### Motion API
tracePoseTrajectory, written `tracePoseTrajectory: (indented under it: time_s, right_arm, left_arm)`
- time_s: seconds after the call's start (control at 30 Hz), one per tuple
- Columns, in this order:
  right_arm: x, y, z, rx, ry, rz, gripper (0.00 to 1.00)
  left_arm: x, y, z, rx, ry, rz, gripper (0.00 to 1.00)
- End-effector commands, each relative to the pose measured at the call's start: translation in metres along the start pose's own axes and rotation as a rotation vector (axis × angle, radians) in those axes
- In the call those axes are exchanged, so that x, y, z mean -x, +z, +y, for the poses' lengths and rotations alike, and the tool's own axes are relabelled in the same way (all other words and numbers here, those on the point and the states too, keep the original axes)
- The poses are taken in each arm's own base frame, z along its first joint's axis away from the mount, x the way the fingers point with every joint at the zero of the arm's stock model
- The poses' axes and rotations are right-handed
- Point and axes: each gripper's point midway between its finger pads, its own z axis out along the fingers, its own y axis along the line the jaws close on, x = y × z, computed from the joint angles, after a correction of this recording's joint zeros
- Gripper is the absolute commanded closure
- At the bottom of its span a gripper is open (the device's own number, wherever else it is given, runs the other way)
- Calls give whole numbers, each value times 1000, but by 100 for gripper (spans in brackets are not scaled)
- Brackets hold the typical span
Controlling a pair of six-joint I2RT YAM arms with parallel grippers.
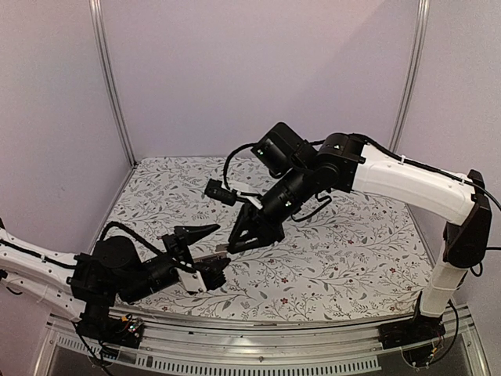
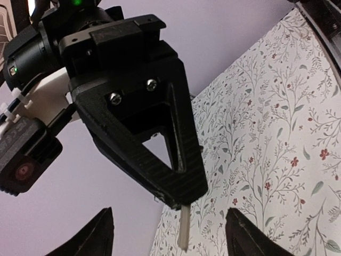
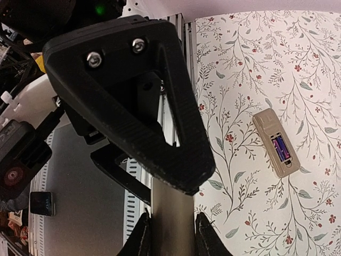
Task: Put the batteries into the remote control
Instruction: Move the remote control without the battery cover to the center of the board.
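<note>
Batteries (image 3: 281,149): both appear seated in the open bay of the remote control (image 3: 269,128), so the loading itself looks done.
Remote control: underside up on the desk (image 3: 256,53), off to one side of the right gripper (image 3: 171,229) and apart from it. That pose keeps the bay reachable.
Right gripper: closed on the thin grey-tan cover piece (image 3: 169,205), probably to shut the bay.
Left gripper (image 2: 169,224): fingers spread either side of that cover, holding nothing.

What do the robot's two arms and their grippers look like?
The left arm and right arm have white links, black joints and loose black cables. The left gripper and right gripper have black, ribbed, triangular fingers with cut-outs and silver screws.
</note>
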Motion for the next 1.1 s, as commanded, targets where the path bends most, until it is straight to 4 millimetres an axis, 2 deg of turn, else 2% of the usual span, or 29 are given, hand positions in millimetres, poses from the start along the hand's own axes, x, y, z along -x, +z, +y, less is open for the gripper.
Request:
tracePoseTrajectory:
  time_s: [0.0, 0.07, 0.13, 0.23, 0.33, 0.4, 0.5, 0.63, 0.77, 0.8, 0.93, 1.07]
  right_arm:
    - [0, -7, -7, -61, -1, 2, 94]
    - [-4, -7, -17, -114, -3, 6, 94]
    - [-9, -11, -32, -191, -1, 5, 95]
    - [-14, -27, -62, -315, 34, -32, 96]
    - [-22, -48, -92, -400, 93, -97, 96]
    - [-30, -60, -108, -451, 130, -129, 96]
    - [-38, -71, -123, -518, 161, -158, 96]
    - [-53, -76, -131, -543, 187, -168, 96]
    - [-59, -77, -126, -526, 174, -196, 96]
    - [-62, -77, -122, -511, 158, -214, 97]
    - [-65, -79, -114, -482, 132, -241, 97]
    - [-68, -77, -110, -461, 115, -239, 97]
  left_arm:
    - [2, -2, 0, -40, -198, 27, 24]
    - [-5, -2, 0, -74, -350, 63, 18]
    - [-20, 2, 4, -117, -576, 141, 18]
    - [-67, 1, 11, -130, -883, 323, 23]
    - [-109, -4, 1, -151, -1096, 442, 21]
    - [-134, -8, -12, -155, -1174, 532, 17]
    - [-163, -9, -32, -168, -1222, 672, 8]
    - [-173, 7, -65, -328, -1243, 754, 0]
    - [-205, 23, -92, -404, -1147, 918, 0]
    - [-219, 28, -98, -439, -1044, 992, 0]
    - [-227, 24, -110, -528, -950, 1008, 0]
    - [-225, 19, -123, -630, -959, 983, 0]
